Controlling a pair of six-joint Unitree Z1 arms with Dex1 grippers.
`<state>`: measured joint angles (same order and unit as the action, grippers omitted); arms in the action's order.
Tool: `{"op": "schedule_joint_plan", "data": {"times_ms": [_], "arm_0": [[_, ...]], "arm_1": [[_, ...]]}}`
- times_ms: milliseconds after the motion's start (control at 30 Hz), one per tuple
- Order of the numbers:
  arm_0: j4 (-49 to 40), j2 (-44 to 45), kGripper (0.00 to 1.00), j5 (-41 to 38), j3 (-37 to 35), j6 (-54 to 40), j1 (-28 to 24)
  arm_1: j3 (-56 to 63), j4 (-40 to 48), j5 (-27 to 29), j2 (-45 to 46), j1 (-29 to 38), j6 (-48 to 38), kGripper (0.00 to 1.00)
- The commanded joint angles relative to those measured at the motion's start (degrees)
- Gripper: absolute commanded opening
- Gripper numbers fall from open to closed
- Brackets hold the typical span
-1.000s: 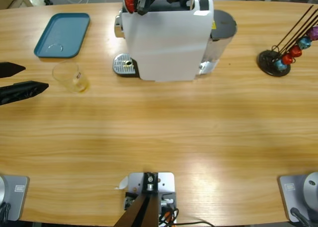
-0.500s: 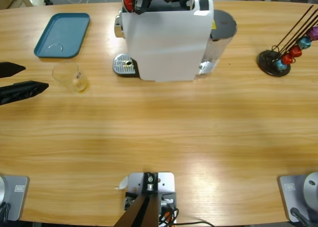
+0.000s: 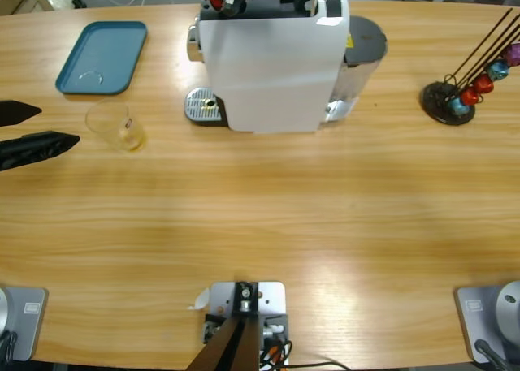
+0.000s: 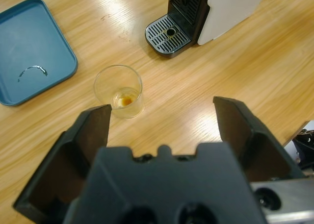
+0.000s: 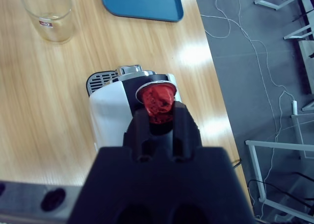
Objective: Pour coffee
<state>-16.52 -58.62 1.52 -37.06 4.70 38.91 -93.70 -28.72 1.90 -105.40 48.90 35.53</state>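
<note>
Coffee [image 4: 126, 100] lies as a thin layer in the glass tumbler [image 3: 119, 125], near the desk's [image 3: 268, 217] left edge, between the blue tray [image 3: 102, 56] and the coffee machine's drip grille [image 3: 203, 106]. The left hand [image 3: 32, 132] waits beside it, wide open and empty. The right hand [image 5: 160, 117] grips a red capsule [image 5: 157, 100] over the machine [image 3: 276, 58]; seating it squarely probably matters most.

I see a varnished wooden table [image 3: 268, 217] with glossy glare patches. The tumbler [image 4: 118, 90] is clear glass; the tray [image 4: 30, 48] looks like smooth teal plastic. The coffee machine [image 3: 272, 58] has a matt white shell and a perforated, metal-looking drip grate [image 4: 168, 34]. My left tool [image 4: 162, 128] is matt black.
</note>
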Motion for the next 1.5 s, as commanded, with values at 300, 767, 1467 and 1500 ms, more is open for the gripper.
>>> {"op": "schedule_joint_plan", "data": {"times_ms": [300,767,1467,1500], "arm_0": [[0.78,0.79,0.89,-0.82,2.26,0.57,0.58],[0.78,0.79,0.89,-0.9,2.26,0.57,0.57],[0.87,-0.37,0.89,-1.08,2.15,0.57,0.55],[0.87,-0.44,0.89,-1.08,2.17,0.57,0.55]], "arm_1": [[3.96,0.33,0.56,-0.44,-0.65,0.42,0.0],[3.24,-0.81,0.56,-0.55,-0.65,-0.99,0.531],[5.18,-6.45,23.66,16.82,9.19,-6.91,1.0],[5.26,-8.65,28.02,18.17,9.19,-9.29,1.0]]}}
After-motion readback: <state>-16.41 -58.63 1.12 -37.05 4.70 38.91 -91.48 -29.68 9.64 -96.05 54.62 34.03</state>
